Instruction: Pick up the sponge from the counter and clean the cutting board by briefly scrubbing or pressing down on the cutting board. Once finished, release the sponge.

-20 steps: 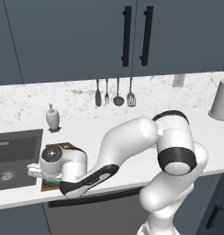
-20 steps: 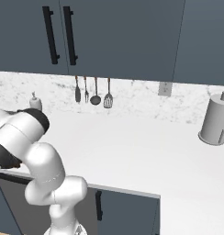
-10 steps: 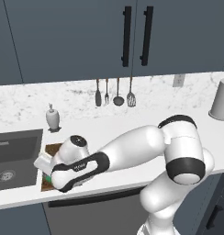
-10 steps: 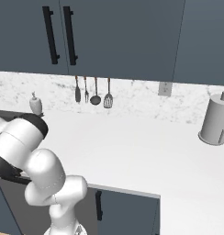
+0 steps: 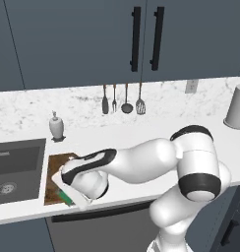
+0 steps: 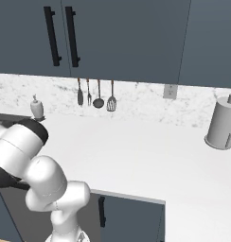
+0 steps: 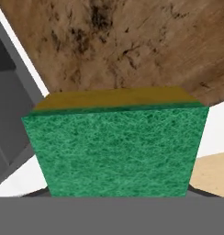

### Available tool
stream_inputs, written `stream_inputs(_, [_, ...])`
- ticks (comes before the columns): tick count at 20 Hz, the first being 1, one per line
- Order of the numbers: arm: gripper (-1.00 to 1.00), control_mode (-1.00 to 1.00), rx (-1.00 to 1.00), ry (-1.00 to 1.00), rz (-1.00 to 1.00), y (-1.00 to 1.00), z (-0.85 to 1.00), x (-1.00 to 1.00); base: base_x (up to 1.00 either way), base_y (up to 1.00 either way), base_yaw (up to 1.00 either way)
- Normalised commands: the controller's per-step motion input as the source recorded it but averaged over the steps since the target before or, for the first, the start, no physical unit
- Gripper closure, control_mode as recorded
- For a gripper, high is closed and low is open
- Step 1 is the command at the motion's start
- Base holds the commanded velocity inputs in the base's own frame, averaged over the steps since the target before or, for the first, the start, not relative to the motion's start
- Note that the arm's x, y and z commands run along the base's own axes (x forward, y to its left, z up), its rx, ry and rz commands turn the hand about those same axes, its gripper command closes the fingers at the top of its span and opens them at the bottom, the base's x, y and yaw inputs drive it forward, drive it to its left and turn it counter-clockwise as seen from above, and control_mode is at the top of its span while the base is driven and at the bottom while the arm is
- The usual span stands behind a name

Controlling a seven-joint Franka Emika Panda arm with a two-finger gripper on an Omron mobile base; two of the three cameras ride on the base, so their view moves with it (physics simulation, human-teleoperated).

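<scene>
The dark brown cutting board [image 5: 56,164] lies on the white counter [image 5: 141,132] just right of the sink. My gripper [image 5: 68,195] hangs low over the board's front part and is shut on the sponge [image 5: 66,198]. In the hand view the sponge [image 7: 116,151] shows a green face with a yellow layer on its far side and hides the fingertips. Behind it lies the stained wood of the cutting board [image 7: 114,46]. Whether the sponge touches the board I cannot tell.
The dark sink basin [image 5: 16,170] borders the board on the left. A soap dispenser [image 5: 56,125] stands behind the board. Utensils [image 5: 126,101] hang on the backsplash, and a paper towel roll [image 5: 236,106] stands at the far right.
The arm has drawn back slightly toward its base, away from the sink. The hand with the sponge has shifted toward the front part of the cutting board.
</scene>
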Motion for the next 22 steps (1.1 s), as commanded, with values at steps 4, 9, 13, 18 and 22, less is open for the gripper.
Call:
stream_inputs(4, [1.00, -1.00, 0.04, 0.15, 0.00, 0.00, 0.10, 0.13, 0.00, 0.00, 0.00])
stream_inputs(9, [1.00, -1.00, 0.05, 0.12, 0.00, 0.00, 0.44, 0.18, 0.00, 0.00, 0.00])
stream_inputs(13, [1.00, -1.00, 0.03, 0.09, 0.00, 0.00, 0.51, 0.22, 0.00, 0.00, 0.00])
stream_inputs(18, [1.00, -1.00, 0.12, 0.23, 0.00, 0.00, 0.10, 0.54, 0.00, 0.00, 0.00])
stream_inputs(22, [1.00, -1.00, 0.19, 0.29, 0.02, 0.00, -0.01, 0.50, 0.00, 0.00, 0.00])
